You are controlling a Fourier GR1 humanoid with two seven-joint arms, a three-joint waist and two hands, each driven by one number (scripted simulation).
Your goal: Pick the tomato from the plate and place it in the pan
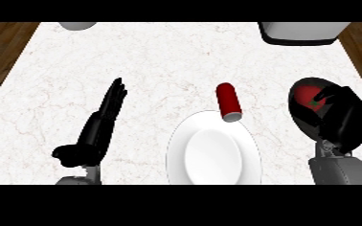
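The black right hand [341, 109] curls round the plump red tomato [307, 95] inside the round dark pan [299, 118]; placing looks nearly done, and it need only let go.

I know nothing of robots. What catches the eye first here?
The red tomato at far right, in the black pan, with the black right hand curled over it. Then the white plate at bottom centre, a red cylinder lying by its upper rim. The left hand rests open at left.
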